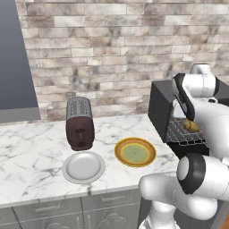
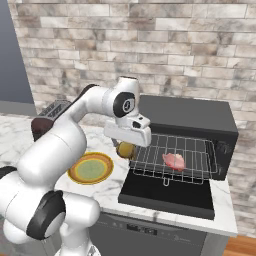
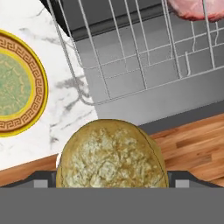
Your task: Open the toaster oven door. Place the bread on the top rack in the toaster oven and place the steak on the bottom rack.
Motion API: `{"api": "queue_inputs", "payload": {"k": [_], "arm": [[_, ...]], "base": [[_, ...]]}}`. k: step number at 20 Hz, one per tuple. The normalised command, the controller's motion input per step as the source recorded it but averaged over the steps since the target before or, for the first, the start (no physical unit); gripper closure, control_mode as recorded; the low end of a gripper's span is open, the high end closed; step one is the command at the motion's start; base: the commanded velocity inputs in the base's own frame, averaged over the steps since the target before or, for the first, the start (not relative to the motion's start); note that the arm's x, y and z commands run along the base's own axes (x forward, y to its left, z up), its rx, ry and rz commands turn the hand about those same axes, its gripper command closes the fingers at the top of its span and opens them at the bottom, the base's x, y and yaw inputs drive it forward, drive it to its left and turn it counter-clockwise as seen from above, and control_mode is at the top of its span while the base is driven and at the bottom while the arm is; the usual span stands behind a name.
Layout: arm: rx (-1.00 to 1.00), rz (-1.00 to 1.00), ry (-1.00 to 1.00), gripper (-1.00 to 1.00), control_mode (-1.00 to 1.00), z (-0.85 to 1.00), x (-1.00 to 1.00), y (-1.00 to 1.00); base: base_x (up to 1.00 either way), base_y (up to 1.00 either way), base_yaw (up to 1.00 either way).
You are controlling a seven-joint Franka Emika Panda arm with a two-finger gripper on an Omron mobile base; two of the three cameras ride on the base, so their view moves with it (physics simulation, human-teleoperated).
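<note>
I find the toaster oven door point(image 2: 167, 195) lowered flat on its bottom hinge, which leaves the toaster oven point(image 2: 192, 131) open to the front, so the first step reads as done. The steak point(image 2: 173, 161) lies on a wire rack point(image 2: 172, 159) that is drawn out over the door; I cannot tell from these views whether it is the bottom rack or the upper one. The gripper point(image 2: 127, 145) hangs at the rack's left edge with the bread point(image 3: 111, 154) between its fingers — spread wide, yet the roll fills the gap, so I judge it grasped rather than released. The roll sits at the near left corner of the rack, held above the door's edge, presumably because it has yet to go onto a shelf. On the surface point(image 1: 31, 154) the yellow-rimmed plate point(image 1: 135, 152) and the grey-white plate point(image 1: 83, 167) both stand bare, beside the slot toaster point(image 1: 79, 123). My judgement: the bread's placement and closing the door remain.
</note>
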Motion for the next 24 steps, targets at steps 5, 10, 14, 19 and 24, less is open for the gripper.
{"api": "queue_inputs", "payload": {"k": [5,10,14,19,24], "arm": [[0.0,-0.02,0.01,1.0,-1.0,0.0,0.1,-0.54],[0.0,-0.05,0.04,1.0,-1.0,0.0,0.21,-0.44],[0.0,-0.08,0.0,1.0,-1.0,0.0,0.34,-0.2],[0.0,-0.05,0.0,1.0,-1.0,-0.03,0.34,-0.23],[0.0,-0.03,0.0,1.0,-1.0,-0.15,0.19,-0.33]], "base": [[0.0,0.0,0.0],[0.0,0.0,0.0],[0.0,0.0,0.0],[0.0,0.0,0.0],[0.0,0.0,0.0]]}}
